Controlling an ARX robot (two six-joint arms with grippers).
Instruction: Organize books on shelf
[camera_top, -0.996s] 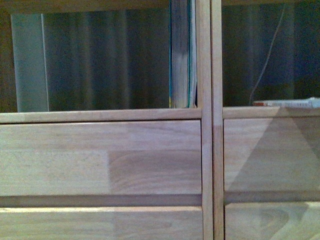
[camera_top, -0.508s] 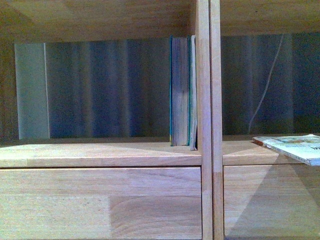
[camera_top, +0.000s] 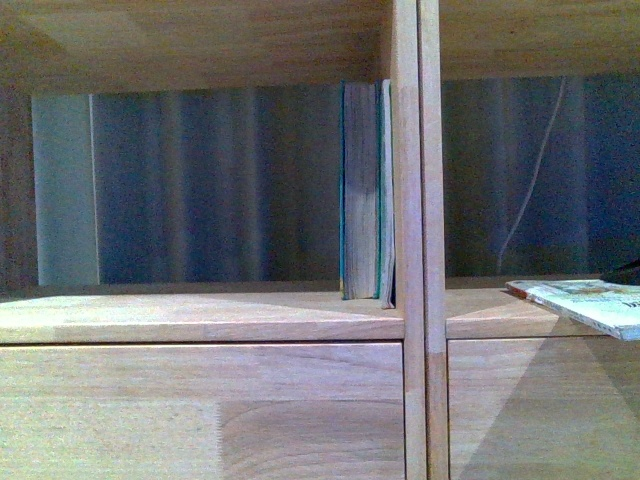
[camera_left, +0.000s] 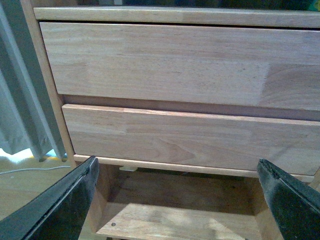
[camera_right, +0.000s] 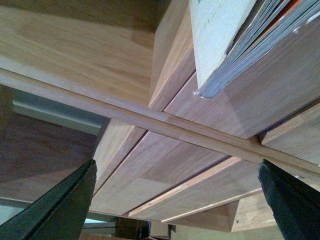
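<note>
The light-brown wooden shelf (camera_top: 410, 200) fills the front view. Two teal-covered books (camera_top: 365, 190) stand upright in the left compartment against the divider. The thin paperback (camera_top: 590, 300) lies flat on the right compartment's floor, sticking out past its front edge. In the right wrist view its white cover and page edges (camera_right: 235, 40) overhang the shelf board. My right gripper (camera_right: 177, 200) is open and empty, near the paperback. My left gripper (camera_left: 177, 197) is open and empty, facing the drawer fronts (camera_left: 175, 65) low on the shelf. A dark gripper tip shows at the right edge of the front view.
Grey-blue curtains (camera_top: 200, 180) hang behind the open-backed compartments, with a thin white cable (camera_top: 530, 180) on the right. In the left wrist view a curtain (camera_left: 20, 100) hangs beside the shelf, and a wooden floor (camera_left: 30, 185) and a low crossboard (camera_left: 175, 220) lie under the drawers.
The front view has risen: the drawers have dropped lower in the picture and the compartment floors and ceiling have come into sight. The books have not moved.
</note>
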